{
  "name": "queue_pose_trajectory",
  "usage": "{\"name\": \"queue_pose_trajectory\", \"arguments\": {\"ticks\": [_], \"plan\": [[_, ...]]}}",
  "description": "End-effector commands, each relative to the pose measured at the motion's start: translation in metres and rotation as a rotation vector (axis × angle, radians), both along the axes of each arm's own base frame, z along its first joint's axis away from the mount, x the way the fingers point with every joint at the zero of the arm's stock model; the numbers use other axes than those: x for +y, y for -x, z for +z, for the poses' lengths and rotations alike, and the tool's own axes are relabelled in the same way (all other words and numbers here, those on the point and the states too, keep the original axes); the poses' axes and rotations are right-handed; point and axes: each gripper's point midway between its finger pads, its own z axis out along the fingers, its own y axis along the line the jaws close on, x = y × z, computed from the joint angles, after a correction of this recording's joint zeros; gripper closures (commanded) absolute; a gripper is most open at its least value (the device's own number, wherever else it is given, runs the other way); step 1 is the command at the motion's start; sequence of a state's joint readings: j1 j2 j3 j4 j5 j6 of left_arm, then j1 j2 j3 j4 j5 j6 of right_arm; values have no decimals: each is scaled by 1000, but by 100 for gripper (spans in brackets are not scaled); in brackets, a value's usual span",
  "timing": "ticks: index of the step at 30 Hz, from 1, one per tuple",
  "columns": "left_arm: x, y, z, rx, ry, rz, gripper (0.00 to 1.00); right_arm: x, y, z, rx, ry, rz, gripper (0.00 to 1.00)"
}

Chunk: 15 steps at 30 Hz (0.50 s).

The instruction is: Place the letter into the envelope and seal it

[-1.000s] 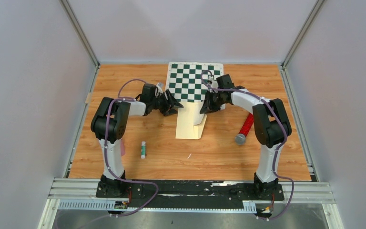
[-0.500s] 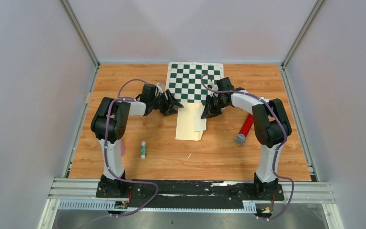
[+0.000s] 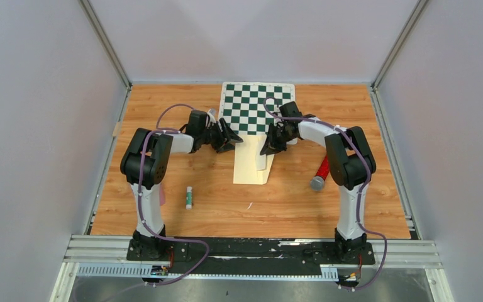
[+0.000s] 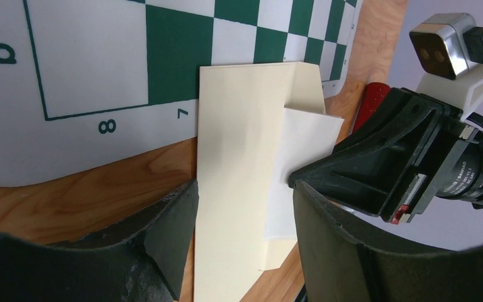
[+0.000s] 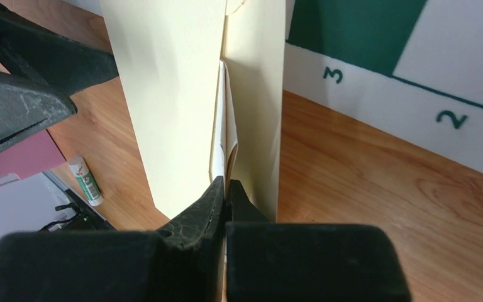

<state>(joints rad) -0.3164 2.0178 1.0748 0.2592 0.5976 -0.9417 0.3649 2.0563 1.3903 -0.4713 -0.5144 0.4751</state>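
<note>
Off-white paper letter [image 4: 302, 163]: part-way into the plain cream-yellow paper envelope [image 3: 248, 168], with a paler strip showing along the envelope's 3 o'clock side. Both lie flat just toward 12 o'clock from the desk's centre. Their far end overlaps the near margin of the green-and-white chessboard mat [image 3: 251, 104].

Handling, as I judge it:
- The sheet is thin, light and limp, so expect it to buckle if you push it endwise.
- Paper on paper should slide easily, and a crease could catch at the envelope's mouth.
- The best hold is the exposed edge, pinched flat and fed in low along the sheet's own plane.

Right gripper [image 5: 226, 185]: fingers together, and in its wrist view they appear clamped on the letter's thin white edge between the cream layers.

Left gripper [image 4: 244, 185]: fingers apart, straddling the envelope near its 10 o'clock corner. You cannot tell from these views whether they press it down. It probably needs pinning, or the envelope will travel with the letter.

Surface: wood-grain laminate desk [image 3: 302, 207], smooth, so likely little grip on paper.

Other things on the desk:
- A red cylinder with a grey end [image 3: 324, 165] lies at 3 o'clock, near the right forearm.
- A small white tube with a green band [image 3: 189, 197] lies at 8 o'clock, well apart from the envelope. It may be glue for the seal.

Room: plain grey walls close on three sides, with metal posts in the far corners.
</note>
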Motion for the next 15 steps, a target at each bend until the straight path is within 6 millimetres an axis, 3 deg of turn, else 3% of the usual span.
{"name": "queue_pose_trajectory", "arguments": {"ticks": [1,15], "plan": [[7,22,-42,109,-100,15,33,18,-14,4,-11,-32,-23,100],[5,23,-48,126,-95,9,33,37,3,-6,8,-155,99,100]]}}
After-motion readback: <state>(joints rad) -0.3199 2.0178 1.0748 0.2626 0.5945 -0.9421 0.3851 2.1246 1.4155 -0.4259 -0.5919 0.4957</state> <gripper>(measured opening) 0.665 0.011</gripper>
